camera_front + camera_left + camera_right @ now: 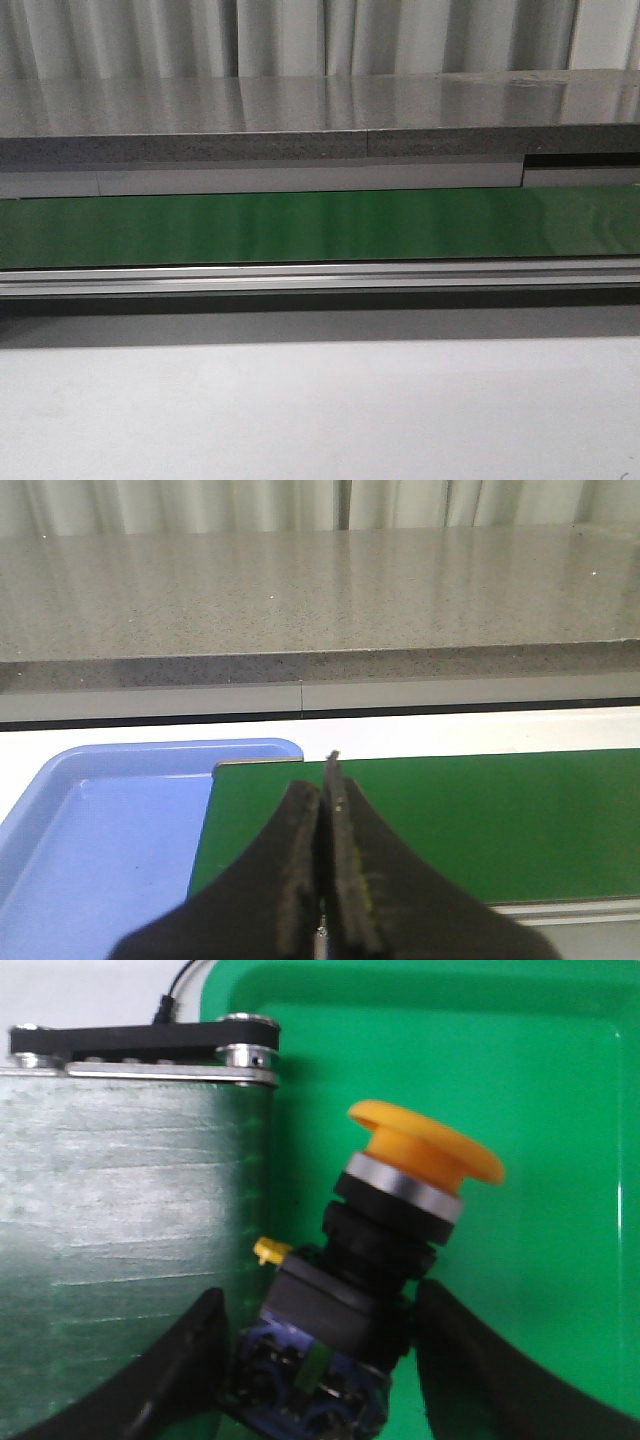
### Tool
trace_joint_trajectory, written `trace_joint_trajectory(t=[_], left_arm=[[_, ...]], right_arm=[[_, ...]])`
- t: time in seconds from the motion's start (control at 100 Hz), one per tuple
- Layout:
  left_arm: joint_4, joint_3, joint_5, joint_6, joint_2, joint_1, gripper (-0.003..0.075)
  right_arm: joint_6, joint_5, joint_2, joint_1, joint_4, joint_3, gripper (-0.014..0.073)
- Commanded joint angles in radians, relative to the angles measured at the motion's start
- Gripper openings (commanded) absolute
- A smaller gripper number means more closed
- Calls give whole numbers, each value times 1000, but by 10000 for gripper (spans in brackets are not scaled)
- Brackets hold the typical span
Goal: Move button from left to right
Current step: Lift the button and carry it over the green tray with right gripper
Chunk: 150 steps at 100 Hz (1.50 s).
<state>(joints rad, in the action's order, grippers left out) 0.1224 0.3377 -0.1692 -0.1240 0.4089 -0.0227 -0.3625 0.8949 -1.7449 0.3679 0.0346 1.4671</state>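
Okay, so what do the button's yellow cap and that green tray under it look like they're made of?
The button cap looks like matte molded plastic, evenly yellow with soft rounded edges; the ring beneath it looks metallic, silvery with a sheen. The green tray seems to be smooth plastic, with rounded molded corners and faint glare.

A green conveyor belt (320, 225) runs left to right, bordered on the near side by a metal rail (320, 277). A grey worktop (300, 105) lies beyond it, curtains (300, 35) behind.

- Legible text, labels, brands, numbers: you will find none in any view.
- Button (375, 1260): its body bears no marking you can read; the picture is blurred.
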Motion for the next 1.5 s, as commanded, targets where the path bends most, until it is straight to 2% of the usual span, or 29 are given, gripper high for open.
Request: trace_joint_trajectory(t=[0.0, 0.54, 1.05, 1.15, 1.34, 1.49], left_arm=[[10, 29, 77, 0, 3, -6, -20], [10, 29, 77, 0, 3, -6, -20], [10, 29, 77, 0, 3, -6, -20], [10, 29, 77, 0, 3, -6, -20], [10, 29, 77, 0, 3, -6, -20], [10, 29, 77, 0, 3, -6, -20]], right_arm=[[-23, -60, 14, 22, 4, 34, 245], [-23, -96, -159, 47, -23, 34, 245], [-23, -106, -167, 47, -35, 34, 251], [-23, -106, -167, 47, -35, 34, 296], [-22, -103, -167, 47, -35, 34, 458], [-21, -103, -167, 47, -35, 34, 493]])
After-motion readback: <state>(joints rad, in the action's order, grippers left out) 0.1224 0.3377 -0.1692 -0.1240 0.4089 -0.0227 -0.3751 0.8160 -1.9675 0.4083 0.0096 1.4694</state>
